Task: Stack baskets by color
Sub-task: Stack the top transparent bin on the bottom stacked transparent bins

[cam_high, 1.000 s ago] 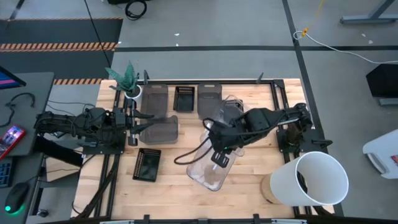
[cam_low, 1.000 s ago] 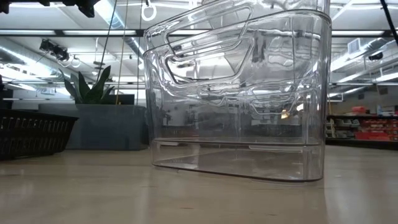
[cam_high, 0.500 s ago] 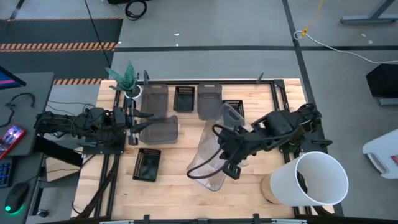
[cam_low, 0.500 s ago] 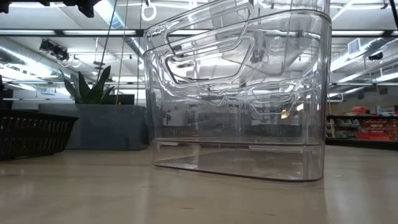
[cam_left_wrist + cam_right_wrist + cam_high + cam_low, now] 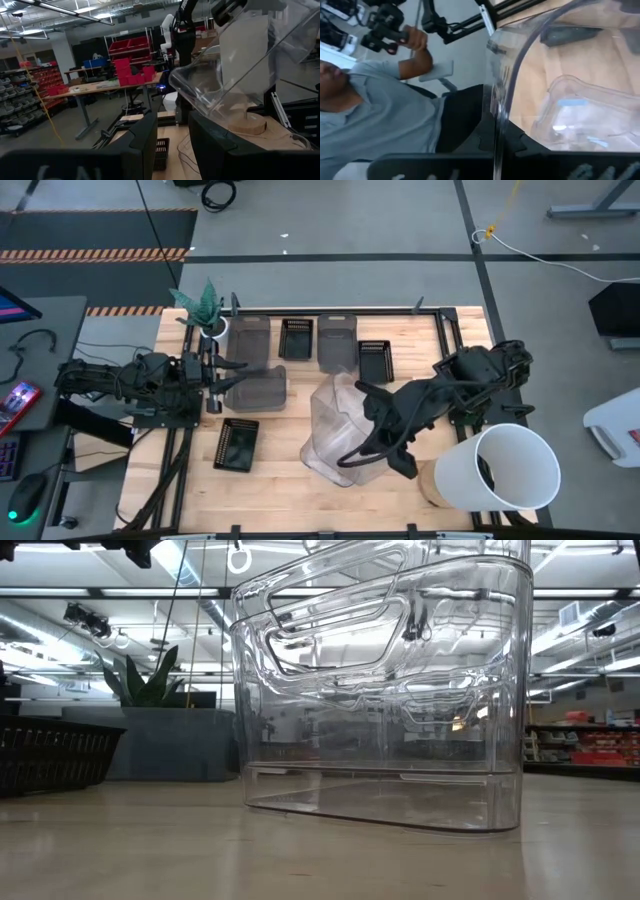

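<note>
My right gripper (image 5: 378, 448) is shut on a large clear basket (image 5: 340, 425), which it holds tilted in the air near the table's middle. The basket also shows in the left wrist view (image 5: 240, 60). Under it, clear baskets (image 5: 380, 740) stand nested on the table. My left gripper (image 5: 238, 370) waits open at the left, level above a smoky grey basket (image 5: 258, 390); nothing is between its fingers (image 5: 145, 145). More grey baskets (image 5: 337, 340) and small black slotted ones (image 5: 236, 445) rest on their bases around the table. My right gripper pinches the clear basket's rim and wall (image 5: 496, 125) between its two fingers, one inside and one outside. The fingers slant down from the table's right side. The basket hangs tilted and lifted clear, above the clear baskets on the table.
A big white bucket (image 5: 505, 465) stands at the near right corner. A potted plant (image 5: 205, 305) is at the far left. Grey (image 5: 250, 335) and black baskets (image 5: 296, 338) (image 5: 375, 360) line the far edge. A person (image 5: 380, 115) sits off the table's near side.
My right gripper has risen and gone toward the table's near right, tipping and rolling as it went. The clear basket in its hold has swung from the far side over the clear baskets on the table, uncovering a black basket at the far right.
</note>
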{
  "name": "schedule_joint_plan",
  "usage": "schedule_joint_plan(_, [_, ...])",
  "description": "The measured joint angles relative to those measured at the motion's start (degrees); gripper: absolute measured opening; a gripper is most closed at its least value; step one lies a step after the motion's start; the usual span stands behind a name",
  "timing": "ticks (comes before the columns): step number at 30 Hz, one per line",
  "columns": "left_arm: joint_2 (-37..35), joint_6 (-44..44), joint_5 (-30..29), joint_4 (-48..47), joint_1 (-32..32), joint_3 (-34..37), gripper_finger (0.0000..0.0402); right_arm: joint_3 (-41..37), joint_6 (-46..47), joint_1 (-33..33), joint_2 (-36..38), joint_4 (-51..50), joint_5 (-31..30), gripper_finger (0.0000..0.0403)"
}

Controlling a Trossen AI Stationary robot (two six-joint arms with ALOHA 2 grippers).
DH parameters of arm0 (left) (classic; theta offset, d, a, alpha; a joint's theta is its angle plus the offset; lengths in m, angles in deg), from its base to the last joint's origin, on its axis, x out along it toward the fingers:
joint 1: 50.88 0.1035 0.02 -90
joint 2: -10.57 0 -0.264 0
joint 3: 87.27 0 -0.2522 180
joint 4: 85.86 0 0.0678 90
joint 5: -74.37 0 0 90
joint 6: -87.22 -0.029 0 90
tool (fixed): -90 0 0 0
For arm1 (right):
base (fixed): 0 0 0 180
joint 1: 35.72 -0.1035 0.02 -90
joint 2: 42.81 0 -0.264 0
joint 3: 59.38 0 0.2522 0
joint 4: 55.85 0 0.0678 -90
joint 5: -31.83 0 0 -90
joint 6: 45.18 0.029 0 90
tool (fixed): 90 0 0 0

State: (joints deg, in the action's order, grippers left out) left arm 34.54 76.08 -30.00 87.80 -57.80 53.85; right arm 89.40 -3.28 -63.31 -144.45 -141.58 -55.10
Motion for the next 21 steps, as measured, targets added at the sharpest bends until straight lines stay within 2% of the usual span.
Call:
schedule_joint_plan(8, [0.0,0.4,0.0,-0.4,0.0,0.0,0.0119,0.0,0.6,0.1,-0.4,0.8,3.7,0.0001])
schedule_joint_plan(14, [0.0,0.5,0.0,-0.4,0.0,0.0,0.0119,0.0,3.6,0.8,-1.5,2.5,4.1,0.0002])
schedule_joint_plan(21, [0.0,0.5,-0.5,-0.4,0.0,0.0,0.0119,0.0,6.0,1.9,-3.5,2.3,8.4,0.0002])
